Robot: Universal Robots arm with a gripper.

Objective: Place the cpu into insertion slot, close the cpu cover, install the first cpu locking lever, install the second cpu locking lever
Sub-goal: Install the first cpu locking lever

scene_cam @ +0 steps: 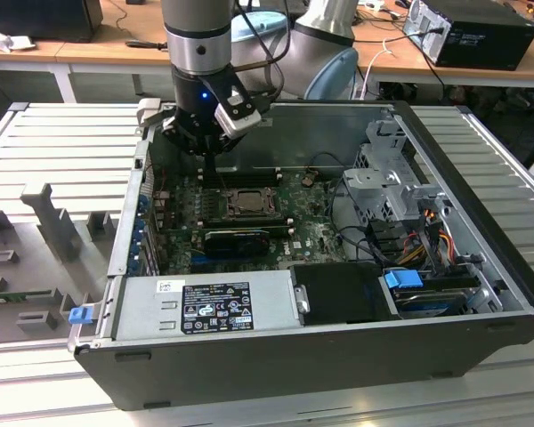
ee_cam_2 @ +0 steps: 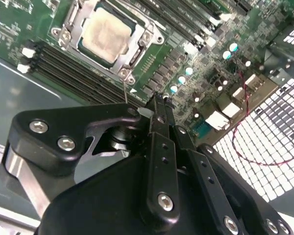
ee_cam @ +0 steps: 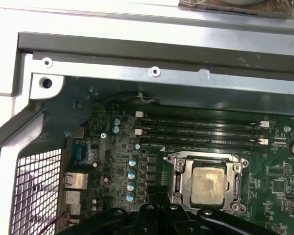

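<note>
Black gripper (ee_cam_2: pixel 160 103) sits nearest, w/ 2 fingers (ee_cam_2: pixel 159 161) pressed together, i.e. closed; can't tell whether they pinch anything. Its tip hangs over the board, just beside a corner of the socket.

1 open PC case (scene_cam: pixel 338 360) lies on a ribbed grey table (scene_cam: pixel 62 138), w/ 1 robot arm (scene_cam: pixel 198 36) reaching in from above.

Inside the case:
- 1 green motherboard (scene_cam: pixel 316 238)
- 1 silver PSU box (scene_cam: pixel 205 307) along the wall nearest the exterior view
- 1 metal drive cage (scene_cam: pixel 387 173)
- 1 long black expansion card (scene_cam: pixel 238 240)

On the board, 1 insertion slot (ee_cam: pixel 208 164) holds 1 cpu (ee_cam_2: pixel 108 35), lying flat w/ its pale face up. 1 cpu cover (ee_cam_2: pixel 139 51) lies shut around it. 1 thin wire lever (ee_cam_2: pixel 125 90) runs from the socket corner toward the gripper.
</note>
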